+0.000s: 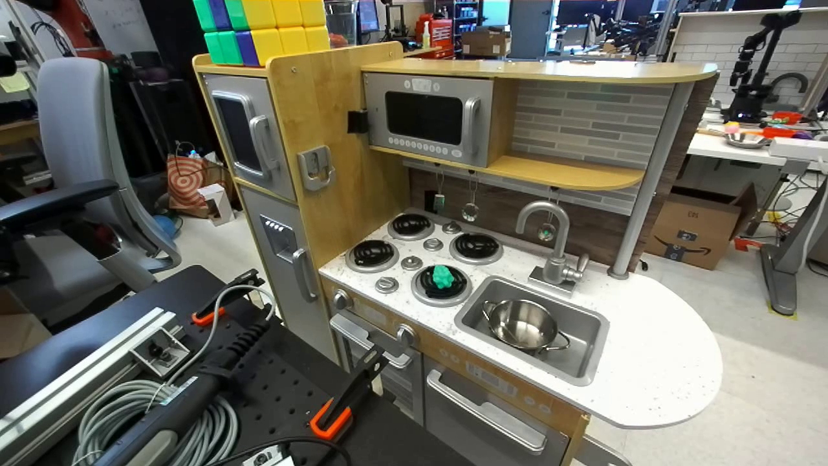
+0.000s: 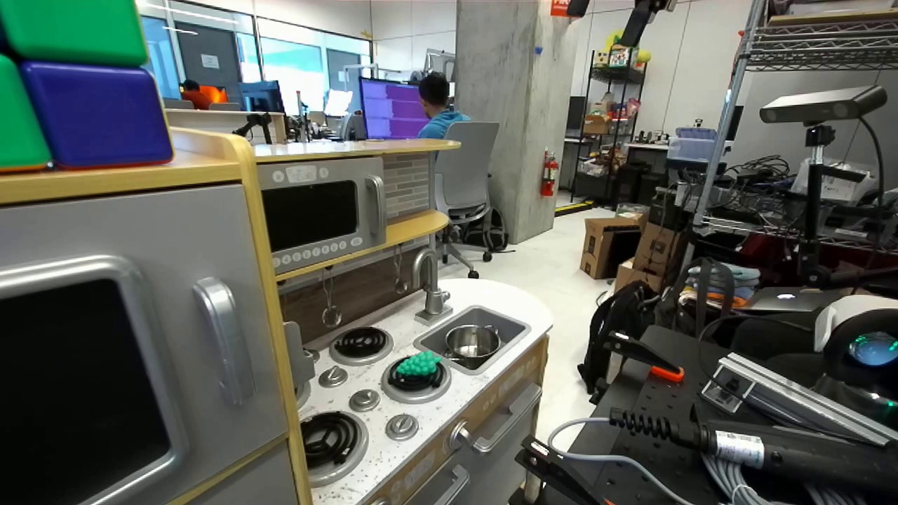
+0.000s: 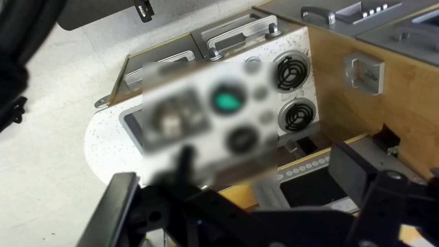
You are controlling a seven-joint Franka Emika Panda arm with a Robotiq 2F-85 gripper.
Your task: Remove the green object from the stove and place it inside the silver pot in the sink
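The bright green object [image 1: 442, 277] rests on the front burner nearest the sink, on the white stove [image 1: 361, 279]. It also shows in an exterior view [image 2: 419, 364] and, blurred, in the wrist view [image 3: 226, 102]. The shiny silver pot [image 1: 522, 323] stands upright in the rectangular sink [image 1: 587, 346]; it shows as well in an exterior view [image 2: 472, 342]. My gripper [image 3: 232, 162] shows in the wrist view with its two fingers wide apart and nothing between them. It is well above the toy kitchen and touches neither the green object nor the pot.
A curved faucet [image 1: 546, 220] stands behind the sink. A grey microwave [image 1: 427, 120] and wooden shelf [image 1: 569, 171] overhang the back of the counter. A tall cabinet [image 1: 336, 129] borders the stove, and a grey post [image 1: 653, 175] stands at the far end. A black table [image 1: 291, 375] holds clamps and cable.
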